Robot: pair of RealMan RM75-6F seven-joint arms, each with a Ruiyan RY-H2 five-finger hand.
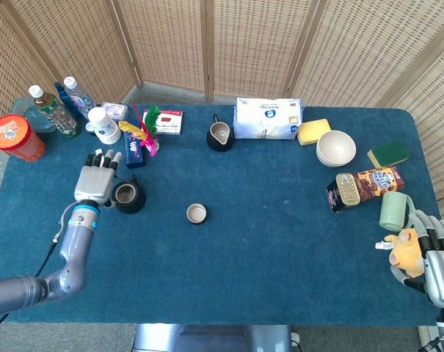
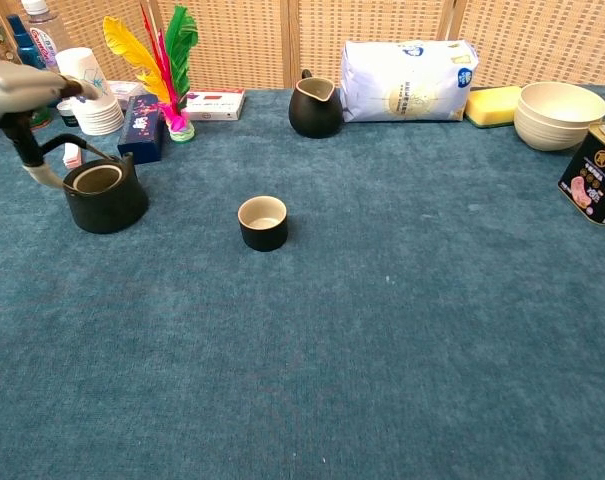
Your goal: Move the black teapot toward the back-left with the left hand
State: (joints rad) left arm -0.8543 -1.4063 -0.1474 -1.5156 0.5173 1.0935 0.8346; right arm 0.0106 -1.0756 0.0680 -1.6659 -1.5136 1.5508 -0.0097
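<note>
A table (image 1: 266, 242) covered in deep blue-green carpet-like cloth fills both views, and behind it stand folding screens (image 1: 207, 44) of woven cane in wooden frames, with a strip of grey floor showing at their feet. The black teapot (image 1: 128, 196) sits on the cloth toward the left side, lid off, its mouth open to the camera; in the chest view it stands left of a small black cup (image 2: 263, 222) and in front of a dark blue box (image 2: 142, 128). The left hand (image 1: 95, 181) lies just to the left of the teapot with its fingers stretched toward the back of the table – the chest view shows a dark finger running down to the pot's handle (image 2: 42, 150), but whether the hand is clamped on it cannot be told. The right hand (image 1: 434, 257) rests at the near right corner, fingers extended, a yellow toy (image 1: 408, 249) against it; whether it grips the toy is unclear. Along the back edge stand a black pitcher (image 1: 219, 136), a white bag (image 1: 268, 118), a yellow sponge (image 1: 313, 131) and stacked cream bowls (image 1: 335, 148). The back-left corner is crowded – bottles (image 1: 54, 110), a red-lidded tub (image 1: 13, 138), paper cups (image 1: 103, 125) and a feathered shuttlecock (image 1: 145, 128). On the right lie a can and a brown packet (image 1: 362, 186), a green sponge (image 1: 389, 154) and a pale green mug (image 1: 395, 210).
</note>
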